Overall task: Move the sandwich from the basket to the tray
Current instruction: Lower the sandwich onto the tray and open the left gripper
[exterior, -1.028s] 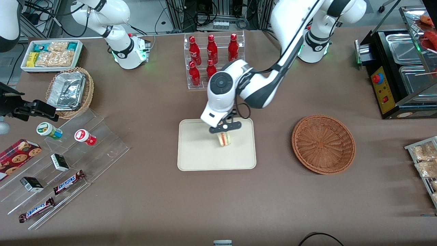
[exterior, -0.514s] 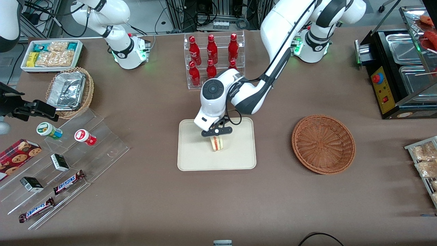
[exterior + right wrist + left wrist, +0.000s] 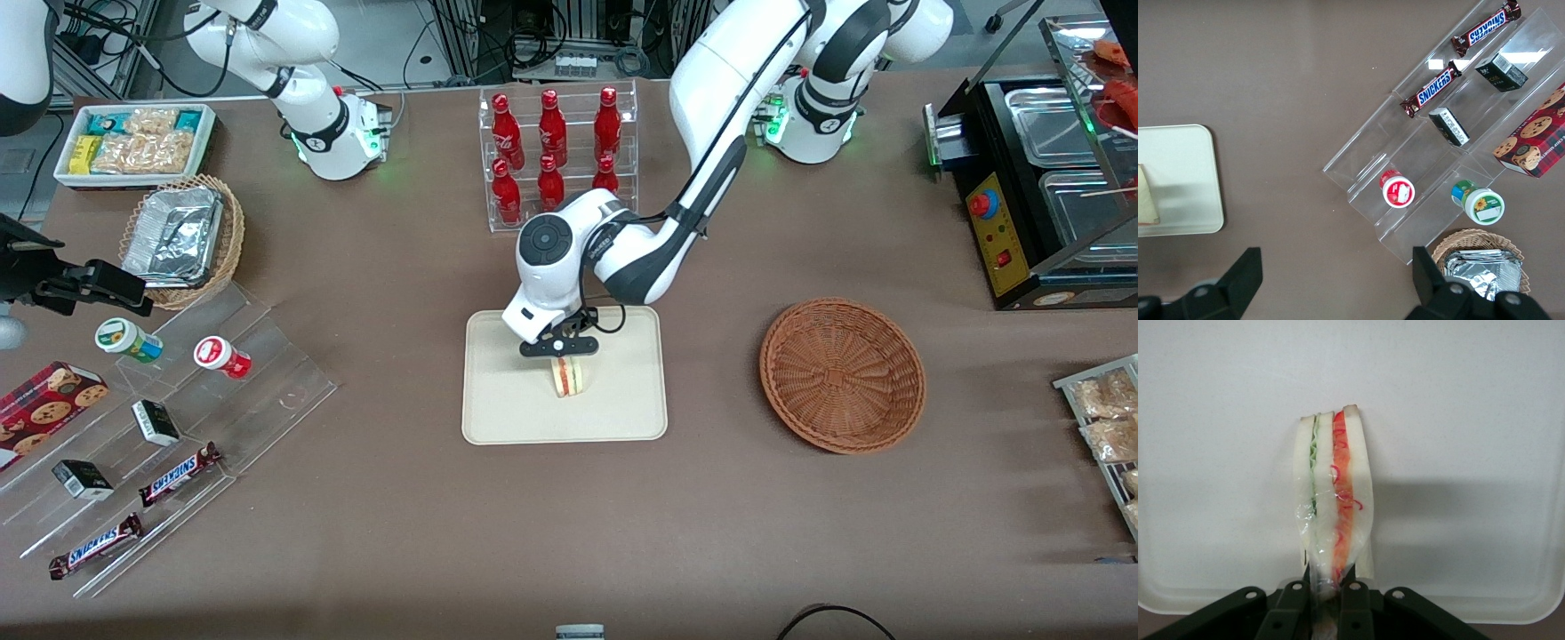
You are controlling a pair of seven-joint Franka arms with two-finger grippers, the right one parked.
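a: what sits around the tray (image 3: 498,418)?

b: toward the parked arm's end, a clear stepped stand (image 3: 169,427) with snack bars; toward the working arm's end, the basket (image 3: 842,374), holding nothing. farther off, a rack of red bottles (image 3: 553,151).

a: and the sandwich (image 3: 567,376)?

b: on the tray, standing on edge, the gripper (image 3: 560,348) clamped on its upper end. the arm (image 3: 702,151) reaches down in front of the bottle rack.

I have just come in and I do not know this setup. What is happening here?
The left arm's gripper holds the sandwich over the middle of the tray, fingers shut on it. The basket, toward the working arm's end of the table, has nothing in it.
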